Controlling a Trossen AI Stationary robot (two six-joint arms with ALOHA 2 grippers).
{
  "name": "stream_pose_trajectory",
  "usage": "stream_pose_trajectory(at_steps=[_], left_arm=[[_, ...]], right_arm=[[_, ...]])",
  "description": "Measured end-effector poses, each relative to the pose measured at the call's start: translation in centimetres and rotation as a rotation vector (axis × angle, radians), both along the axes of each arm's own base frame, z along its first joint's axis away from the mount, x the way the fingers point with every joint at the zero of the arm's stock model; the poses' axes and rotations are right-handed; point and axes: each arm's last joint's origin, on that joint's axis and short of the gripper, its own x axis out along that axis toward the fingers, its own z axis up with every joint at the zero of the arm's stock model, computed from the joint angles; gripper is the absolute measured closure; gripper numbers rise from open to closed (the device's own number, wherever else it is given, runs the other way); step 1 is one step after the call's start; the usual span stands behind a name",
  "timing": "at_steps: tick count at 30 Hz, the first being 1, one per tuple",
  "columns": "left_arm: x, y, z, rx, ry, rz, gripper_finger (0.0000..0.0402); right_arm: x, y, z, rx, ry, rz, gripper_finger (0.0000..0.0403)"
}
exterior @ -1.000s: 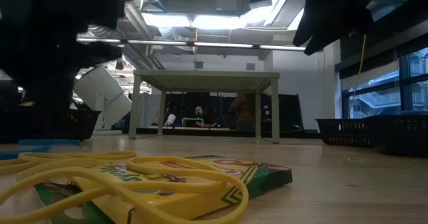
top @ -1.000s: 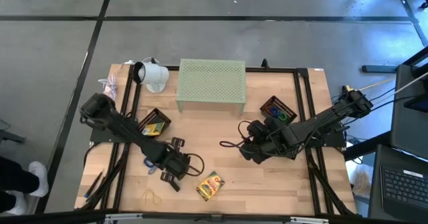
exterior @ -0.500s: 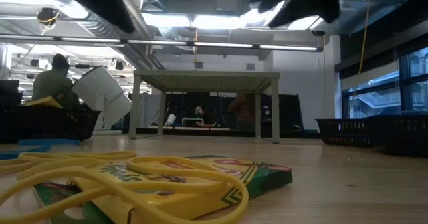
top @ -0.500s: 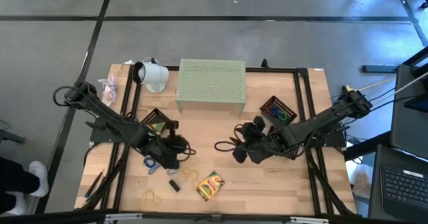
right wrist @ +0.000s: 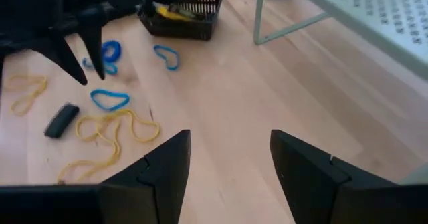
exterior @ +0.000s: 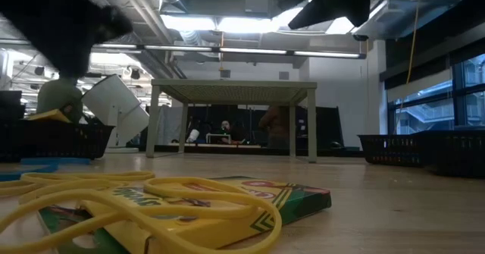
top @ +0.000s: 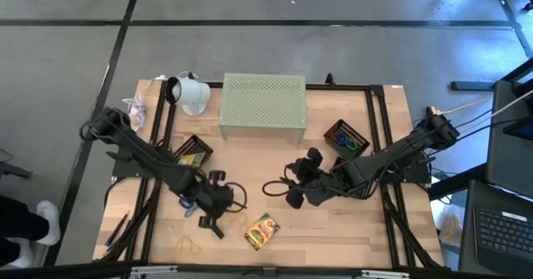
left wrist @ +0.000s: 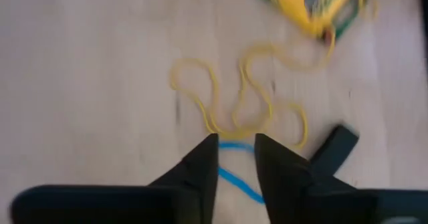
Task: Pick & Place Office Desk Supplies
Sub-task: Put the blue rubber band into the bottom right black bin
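Note:
Tangled yellow rubber bands [left wrist: 247, 110] lie flat on the wooden table beside a blue band [right wrist: 110, 100] and a small black piece [right wrist: 61, 119]. My left gripper [left wrist: 235, 147] hovers above them near the front left, pointing steeply down. Its fingers stand a little apart with nothing between them. My right gripper [right wrist: 231, 147] hangs half open over the table's middle [top: 287, 194], slanting down toward the left, and holds nothing. A crayon box [top: 261, 231] lies near the front edge. A yellow band [exterior: 151, 201] lies close to the low camera, in front of that box.
The pale green perforated stand [top: 262, 104] is at the back centre, with a white lamp head [top: 187, 92] to its left. One black mesh tray [top: 191, 152] sits at the left and another [top: 346, 137] at the right. More blue rings [right wrist: 167, 55] and a yellow band [top: 187, 246] lie loose on the table.
My left gripper has risen from the table, drawn back toward the left tray, then come back over the yellow bands, which now show beside it. My right gripper has drifted toward the table's left and turned at the wrist.

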Motion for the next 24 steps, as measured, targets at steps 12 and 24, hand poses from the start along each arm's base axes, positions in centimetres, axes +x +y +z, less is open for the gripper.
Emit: stream_pose_trajectory(at_steps=[12,24], left_arm=[[1.2,-1.4,-6.0,0.176,0.191,-0.294,0.0247],[1.9,-0.6,-7.1,0.202,0.231,-0.368,0.0270]], right_arm=[[0.0,0.1,-0.1,0.022,0.011,0.023,0.0195],[0.0,0.1,-0.1,0.019,0.009,0.020,0.0194]])
